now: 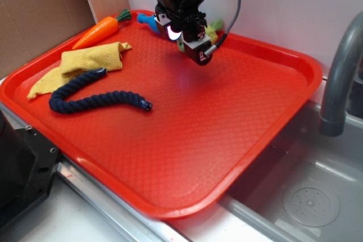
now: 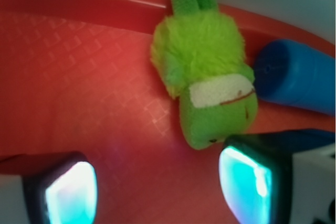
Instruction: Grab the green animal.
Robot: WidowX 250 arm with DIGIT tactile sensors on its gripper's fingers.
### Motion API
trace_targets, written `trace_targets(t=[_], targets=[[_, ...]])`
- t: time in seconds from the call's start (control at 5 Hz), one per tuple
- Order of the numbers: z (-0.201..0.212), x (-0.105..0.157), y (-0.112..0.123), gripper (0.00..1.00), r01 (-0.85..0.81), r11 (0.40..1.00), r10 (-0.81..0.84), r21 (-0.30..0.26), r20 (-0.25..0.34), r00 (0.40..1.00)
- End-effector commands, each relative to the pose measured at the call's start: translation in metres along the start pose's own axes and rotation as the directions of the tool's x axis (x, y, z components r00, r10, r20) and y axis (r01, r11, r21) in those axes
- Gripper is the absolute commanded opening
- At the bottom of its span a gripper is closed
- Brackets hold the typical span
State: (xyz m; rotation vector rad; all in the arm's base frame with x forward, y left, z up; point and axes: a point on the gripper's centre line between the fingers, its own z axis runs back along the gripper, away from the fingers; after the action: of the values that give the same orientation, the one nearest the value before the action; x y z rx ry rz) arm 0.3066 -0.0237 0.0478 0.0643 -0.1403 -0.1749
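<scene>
Green animal (image 2: 207,72) on far tray (image 1: 272,134) edge, mostly hidden behind gripper (image 2: 157,192); fingers (image 2: 71,192) spread, cropped, blurred

Black boxy arm, gripper (image 1: 180,31) with glowing cyan-white pads (image 2: 71,192), grey cable (image 1: 235,9) trailing upward

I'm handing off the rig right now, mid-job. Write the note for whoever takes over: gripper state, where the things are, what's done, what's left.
Gripper: open, empty, hovering over the red plastic tray near its far edge.
Small yellow-green plush animal: lying on the tray against the far rim, just ahead of the fingers and nearer the right-hand pad in the wrist view; not between them yet.
Blue rubber bottle-shaped toy: right beside the plush, seemingly touching it.
Done: approach only.
Left: probably centre on the plush, descend, close, lift, keeping clear of the blue toy.
</scene>
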Motion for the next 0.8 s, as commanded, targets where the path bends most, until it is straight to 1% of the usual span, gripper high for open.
trace_targets(t=[0.0, 0.2, 0.4, 0.6], targets=[[0.011, 0.011, 0.002, 1.00, 0.001, 1.000, -0.001, 0.006, 0.047, 0.999], [0.002, 0.015, 0.019, 1.00, -0.023, 1.000, 0.023, 0.010, 0.067, 0.997], [0.000, 0.024, 0.032, 1.00, -0.056, 0.998, 0.055, 0.006, 0.083, 0.995], [-0.005, 0.031, 0.035, 1.00, -0.056, 0.998, 0.054, 0.019, 0.097, 0.994]])
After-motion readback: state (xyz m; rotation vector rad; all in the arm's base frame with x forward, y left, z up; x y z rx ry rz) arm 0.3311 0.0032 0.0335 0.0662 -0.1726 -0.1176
